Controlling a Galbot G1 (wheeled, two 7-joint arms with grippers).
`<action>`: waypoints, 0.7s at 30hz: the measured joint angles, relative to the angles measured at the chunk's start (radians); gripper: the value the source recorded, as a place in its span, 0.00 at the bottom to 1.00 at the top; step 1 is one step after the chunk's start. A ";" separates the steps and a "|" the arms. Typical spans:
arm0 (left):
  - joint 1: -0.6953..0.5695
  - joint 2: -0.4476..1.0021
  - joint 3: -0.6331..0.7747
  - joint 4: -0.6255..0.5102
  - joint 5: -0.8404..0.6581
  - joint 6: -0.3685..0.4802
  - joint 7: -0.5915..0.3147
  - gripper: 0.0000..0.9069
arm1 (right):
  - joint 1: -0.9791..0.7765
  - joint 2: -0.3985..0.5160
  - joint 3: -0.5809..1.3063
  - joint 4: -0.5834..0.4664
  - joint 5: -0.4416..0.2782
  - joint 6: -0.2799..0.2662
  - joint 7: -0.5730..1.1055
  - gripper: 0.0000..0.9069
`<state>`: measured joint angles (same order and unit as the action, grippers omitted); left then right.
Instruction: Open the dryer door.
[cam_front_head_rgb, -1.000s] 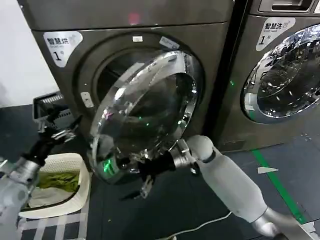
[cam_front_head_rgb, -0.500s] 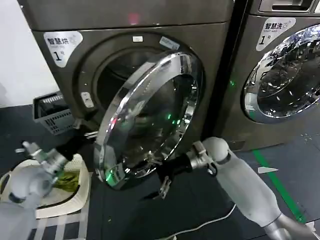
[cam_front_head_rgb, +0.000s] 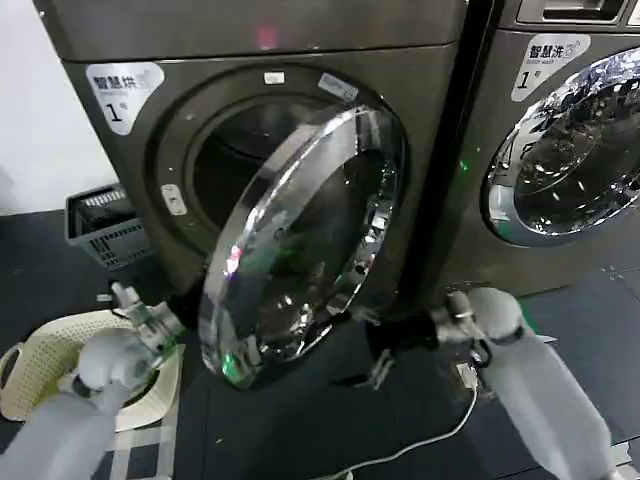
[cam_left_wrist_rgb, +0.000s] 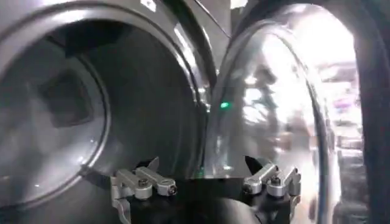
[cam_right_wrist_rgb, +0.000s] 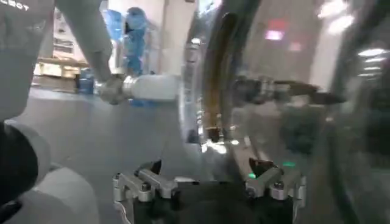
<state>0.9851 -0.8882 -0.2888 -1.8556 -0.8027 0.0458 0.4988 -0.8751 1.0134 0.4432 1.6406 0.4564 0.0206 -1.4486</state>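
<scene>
The dryer (cam_front_head_rgb: 250, 60) has its round chrome-rimmed glass door (cam_front_head_rgb: 300, 240) swung partly out, hinged on the right, with the dark drum opening (cam_front_head_rgb: 235, 160) showing behind it. My left gripper (cam_front_head_rgb: 185, 305) sits low at the door's free left edge. In the left wrist view it (cam_left_wrist_rgb: 204, 173) is open, with the door rim (cam_left_wrist_rgb: 274, 109) in line between its fingers and the drum (cam_left_wrist_rgb: 49, 109) beside it. My right gripper (cam_front_head_rgb: 372, 365) hangs below the door's lower right, a little apart from it. In the right wrist view it (cam_right_wrist_rgb: 207, 173) is open, facing the door's rim (cam_right_wrist_rgb: 210, 91).
A white laundry basket (cam_front_head_rgb: 40, 360) stands on the floor under my left arm, a grey crate (cam_front_head_rgb: 105, 225) against the wall behind it. A second machine (cam_front_head_rgb: 560, 150) stands to the right. A white cable (cam_front_head_rgb: 420, 445) trails across the dark floor.
The door has swung further out. My right gripper has moved right, off the door's lower edge. My left arm has dropped and moved in to the door's lower left edge.
</scene>
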 joint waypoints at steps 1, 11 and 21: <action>0.000 -0.001 0.006 -0.001 0.000 -0.001 0.003 1.00 | -0.016 0.000 0.038 0.004 -0.003 0.000 0.006 1.00; 0.020 -0.052 0.059 -0.047 0.025 -0.010 0.015 1.00 | -0.205 0.070 0.434 0.103 -0.060 0.000 0.178 1.00; 0.043 -0.070 0.142 -0.126 0.042 -0.010 0.011 1.00 | -0.395 0.186 0.683 0.287 -0.021 0.088 0.542 1.00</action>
<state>1.0286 -0.9587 -0.1465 -1.9818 -0.7605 0.0358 0.5101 -1.2700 1.1994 1.1259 1.9272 0.4353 0.1083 -0.9063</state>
